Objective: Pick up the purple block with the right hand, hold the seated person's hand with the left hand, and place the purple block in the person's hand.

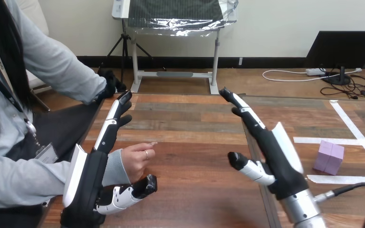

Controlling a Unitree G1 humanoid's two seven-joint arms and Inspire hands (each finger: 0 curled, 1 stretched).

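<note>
1. The purple block (329,157) was noted standing on the bench (195,137) at the right, inside a corner marked by white tape lines (330,140). It was untouched and well apart from both hands.
2. The right hand (278,161) was seen over the bench, left of the block, with its fingers (247,114) straight, the thumb spread out, and nothing held. The pick-up was judged not yet begun, as the hand was pointed forward rather than at the block.
3. The left hand (88,178) was seen upright at the bench's left edge, fingers straight and the thumb (133,190) reaching out low.
4. The person's hand (135,161) was noted loosely curled, set between those fingers and the thumb, just beside the palm. Contact could not be told, and no closing round it was seen. It was judged offered there to be held.
5. The person's hand was taken as the block's receptacle. Nothing lay in it, and it was judged that it would need opening palm-up first.
</note>
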